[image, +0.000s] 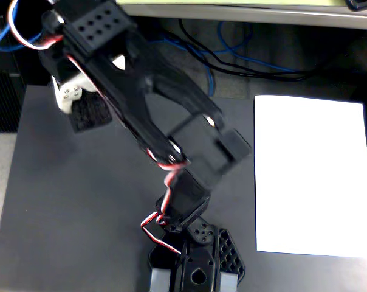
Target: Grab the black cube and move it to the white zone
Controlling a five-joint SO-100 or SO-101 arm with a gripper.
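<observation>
In the fixed view the black cube [90, 114] is a dark speckled block at the upper left of the grey mat, partly covered by the arm. My gripper [79, 104] is right at it. A white finger [66, 96] lies against the block's left side, and the other finger is hidden under the black arm link. I cannot make out whether the jaws are closed on the block. The white zone [314, 176] is a large white sheet on the right side of the mat, far from the gripper.
The arm's base [194, 267] stands at the bottom centre and its links run diagonally up to the left. The dark grey mat [68, 213] covers the table. Blue and black cables [232, 55] lie along the back edge.
</observation>
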